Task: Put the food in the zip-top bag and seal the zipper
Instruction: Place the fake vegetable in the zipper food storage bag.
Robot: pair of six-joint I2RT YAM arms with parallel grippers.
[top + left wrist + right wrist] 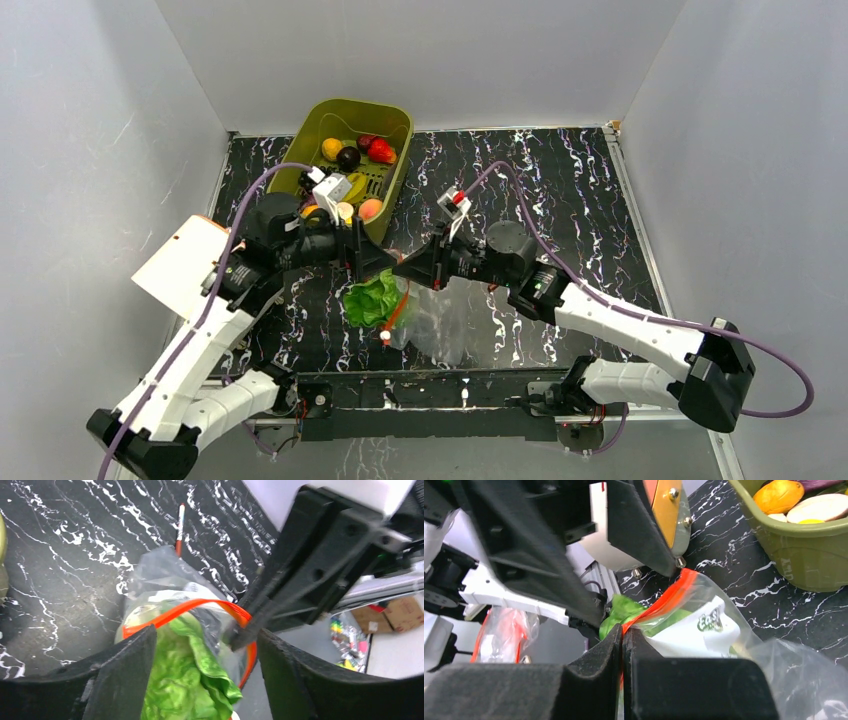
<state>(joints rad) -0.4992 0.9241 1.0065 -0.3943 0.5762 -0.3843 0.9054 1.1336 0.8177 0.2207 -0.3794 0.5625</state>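
Note:
The clear zip-top bag point(445, 325) lies near the front middle of the table, its mouth lifted and held wide. My right gripper point(624, 632) is shut on the red-orange zipper point(664, 600) at the bag's rim. A green-white leafy cabbage point(182, 680) sits in the bag's mouth, partly past the orange zipper point(200, 605). Just above it my left gripper point(206, 635) stands open, one finger on each side of the cabbage. In the top view the cabbage point(372, 298) pokes out of the bag to the left, below the left gripper point(358, 268) and beside the right gripper point(402, 265).
An olive-green bin point(320, 125) at the back left holds more food: a strawberry point(381, 150), a dark purple ball point(348, 157), and yellow and orange pieces. A red-and-white stick point(180, 527) lies on the table past the bag. Grey walls enclose the table.

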